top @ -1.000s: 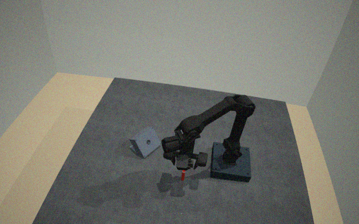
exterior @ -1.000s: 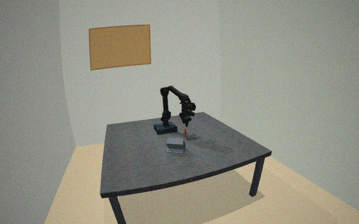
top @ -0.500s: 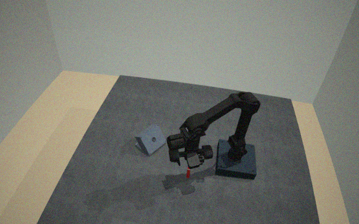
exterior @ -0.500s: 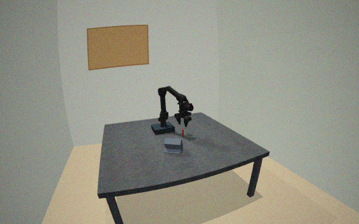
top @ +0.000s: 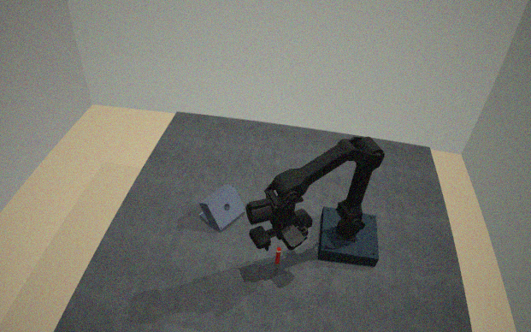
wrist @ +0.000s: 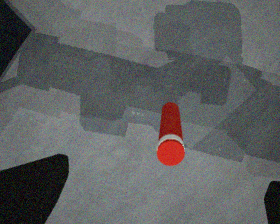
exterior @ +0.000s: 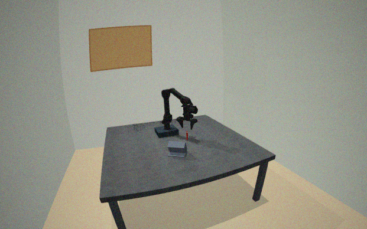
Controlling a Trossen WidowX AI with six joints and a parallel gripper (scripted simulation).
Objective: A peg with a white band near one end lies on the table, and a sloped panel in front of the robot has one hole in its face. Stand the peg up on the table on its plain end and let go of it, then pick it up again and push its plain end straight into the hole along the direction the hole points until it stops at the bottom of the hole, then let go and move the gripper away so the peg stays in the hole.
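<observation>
The red peg [top: 278,257] [exterior: 187,136] [wrist: 170,122] stands upright on the table [top: 163,252] [exterior: 136,168], its white-banded end up. My gripper [top: 279,247] [exterior: 187,128] [wrist: 171,181] is open and empty above the peg. In the wrist view its fingers are wide apart, one on each side of the peg's top, and nearer the bottom edge of the frame. The grey-blue sloped panel [top: 217,206] [exterior: 177,144] stands apart from the peg. Its hole [top: 227,207] is dark and empty in the top view; the hole is not visible in the exterior view.
The arm's blue base block [top: 368,250] [exterior: 172,131] is to the right of the peg in the top view. The panel is up and left of the peg there. The arm's shadow falls across the table around the peg. A brown board [exterior: 120,48] hangs on the wall.
</observation>
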